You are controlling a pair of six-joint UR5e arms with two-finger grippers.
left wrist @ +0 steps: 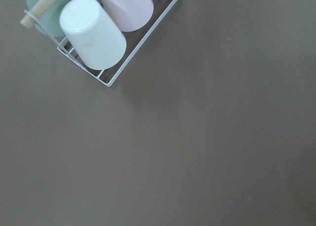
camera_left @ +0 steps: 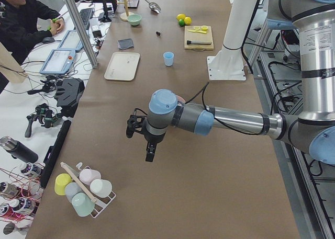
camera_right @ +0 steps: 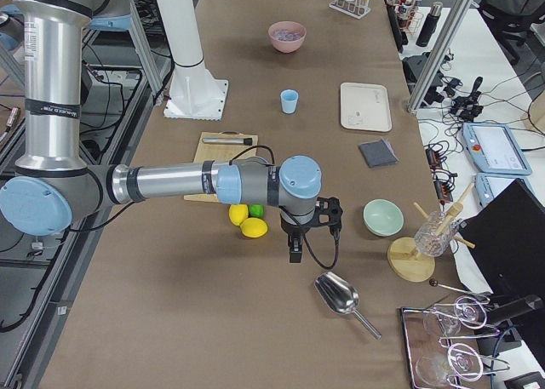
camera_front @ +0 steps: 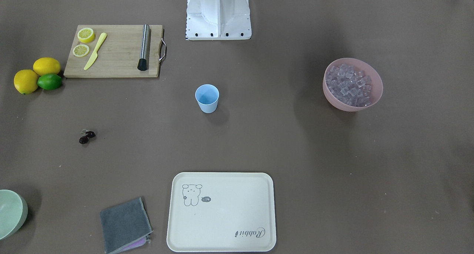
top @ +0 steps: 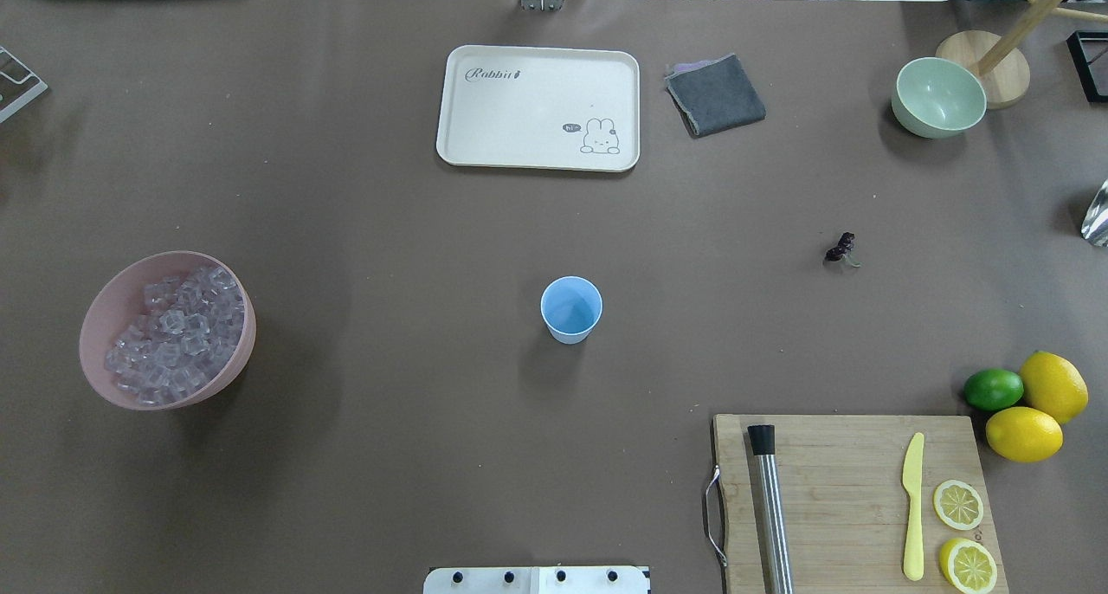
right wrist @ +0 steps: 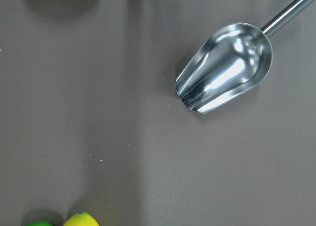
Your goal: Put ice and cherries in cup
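The light blue cup stands upright and empty mid-table, also in the overhead view. The ice fills a pink bowl on the robot's left side. The cherries lie on the table on the robot's right, also in the overhead view. My left gripper hangs over the table's left end, far from the bowl. My right gripper hangs over the right end, near the lemons. Both grippers are open; nothing shows in them.
A cream tray, a grey cloth and a pale green bowl lie on the far side. A cutting board carries a muddler, knife and lemon slices; lemons and a lime lie beside it. A metal scoop lies below my right wrist, a cup rack below my left.
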